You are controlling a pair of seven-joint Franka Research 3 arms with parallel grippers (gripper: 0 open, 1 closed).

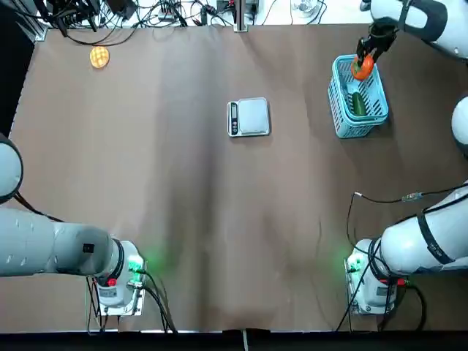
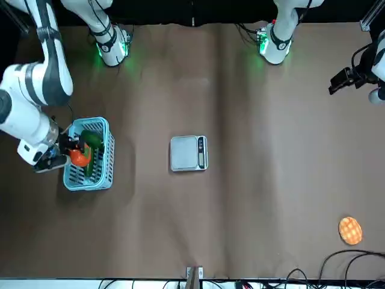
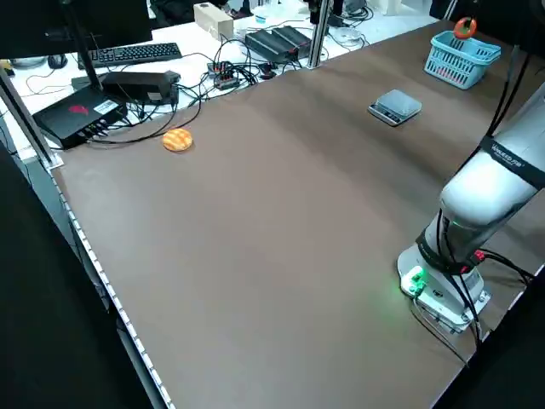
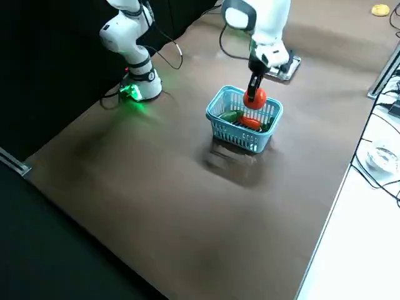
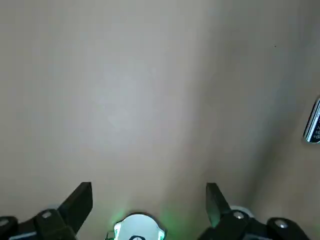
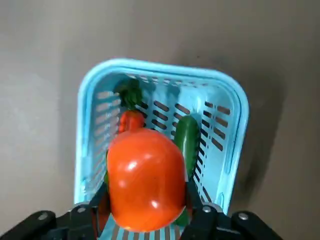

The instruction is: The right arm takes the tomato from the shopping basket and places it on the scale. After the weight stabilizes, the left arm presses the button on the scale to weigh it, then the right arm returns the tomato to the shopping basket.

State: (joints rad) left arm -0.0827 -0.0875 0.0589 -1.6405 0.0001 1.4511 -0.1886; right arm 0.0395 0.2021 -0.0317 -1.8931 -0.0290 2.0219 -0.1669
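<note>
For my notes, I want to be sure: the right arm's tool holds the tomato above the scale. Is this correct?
Not quite: the right arm's tool holds the tomato above the shopping basket, as the right wrist view shows.

The two fingers of the left gripper point(image 5: 149, 197) are being held wide apart above the brown tabletop point(image 5: 135, 95). Between them, a white arm base point(image 5: 140, 227) with green-lit edges is being partly shown; an edge of the scale point(image 5: 314, 122) is being glimpsed.
</note>
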